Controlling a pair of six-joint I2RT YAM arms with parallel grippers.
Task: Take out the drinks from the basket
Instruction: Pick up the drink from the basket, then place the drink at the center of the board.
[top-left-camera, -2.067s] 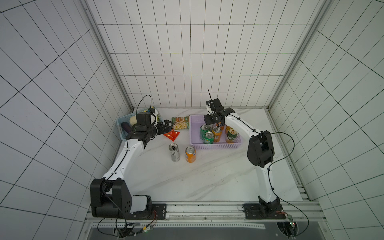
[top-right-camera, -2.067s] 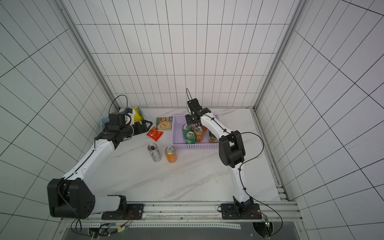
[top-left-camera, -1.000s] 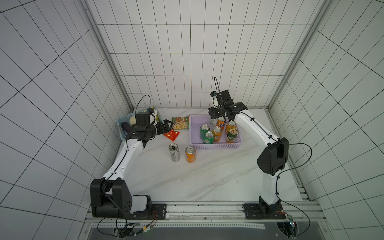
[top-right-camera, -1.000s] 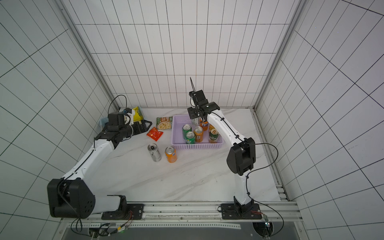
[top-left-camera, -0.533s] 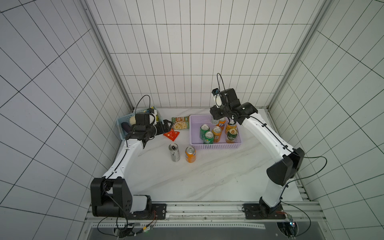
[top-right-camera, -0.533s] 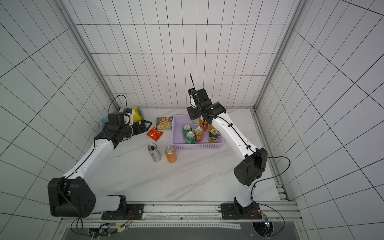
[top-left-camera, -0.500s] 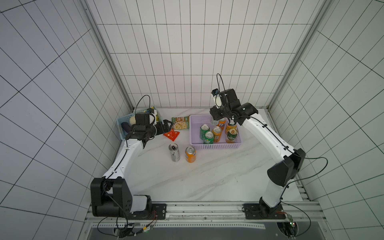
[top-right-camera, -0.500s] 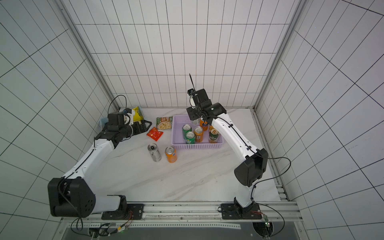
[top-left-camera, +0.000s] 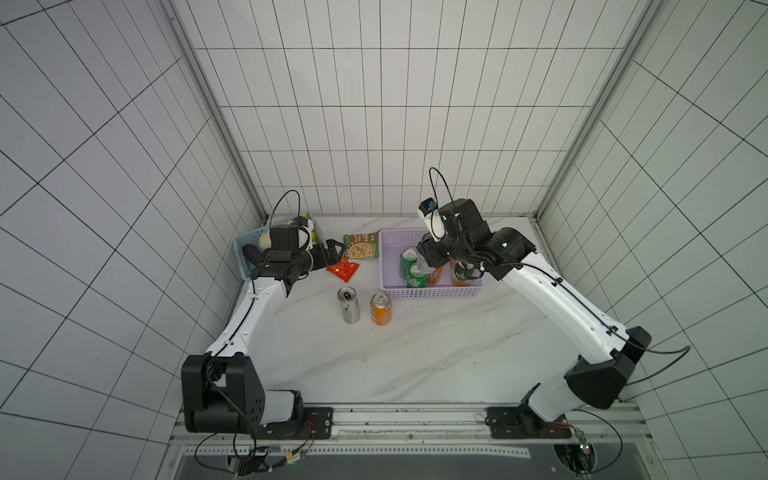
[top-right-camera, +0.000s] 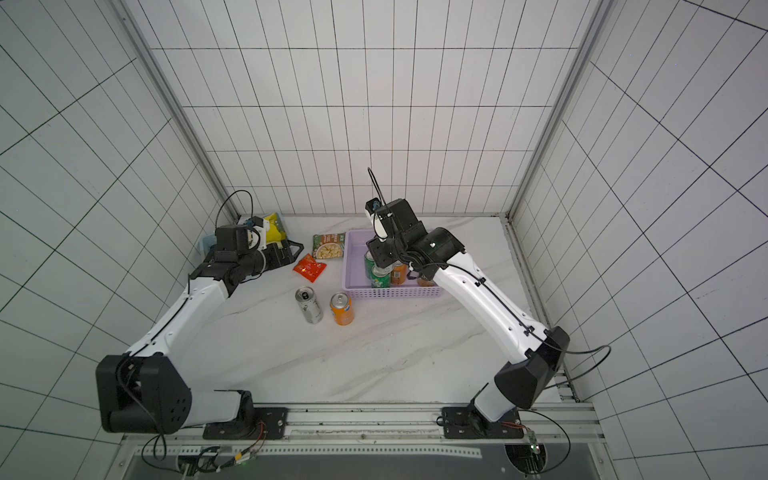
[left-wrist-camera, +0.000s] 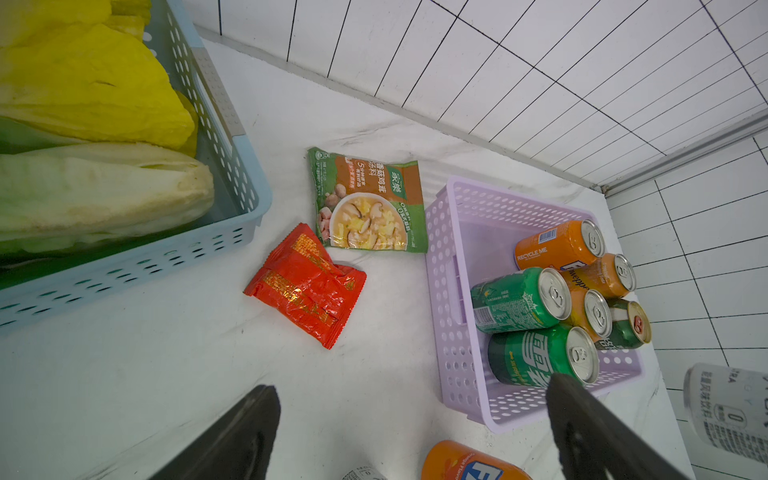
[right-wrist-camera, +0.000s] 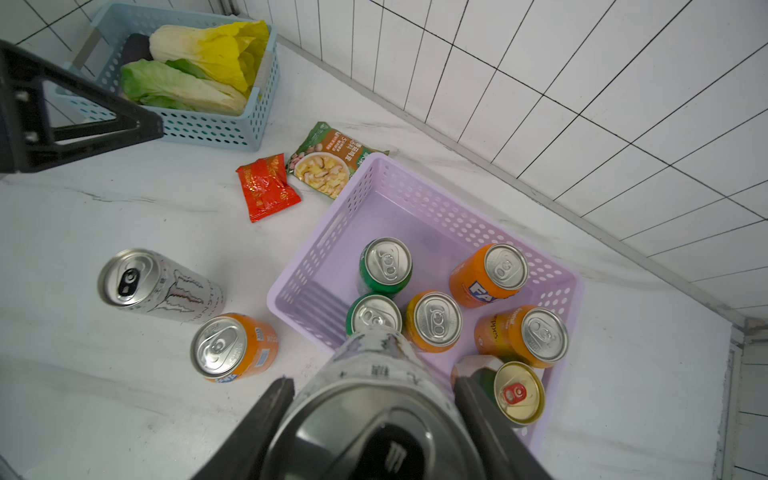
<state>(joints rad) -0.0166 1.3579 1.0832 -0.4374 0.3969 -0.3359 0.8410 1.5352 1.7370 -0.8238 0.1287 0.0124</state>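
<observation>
Silver-white can, upright, pinched between the right jaws and raised above the lilac basket, in which six cans stand. Two cans stand on the surface, near-left of the basket. Left jaws spread wide above the surface, left of the basket.

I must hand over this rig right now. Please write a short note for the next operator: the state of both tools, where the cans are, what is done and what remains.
Left tool: open, empty, above the table near the red packet.
Right tool: shut on a silver-white can, raised above the lilac basket.
Done: a silver can and an orange can stand on the table outside the basket.
Inside the basket, upright: two green cans, three orange cans, one dark green can.
Left: set the silver-white can on the table, then take out those six.
</observation>
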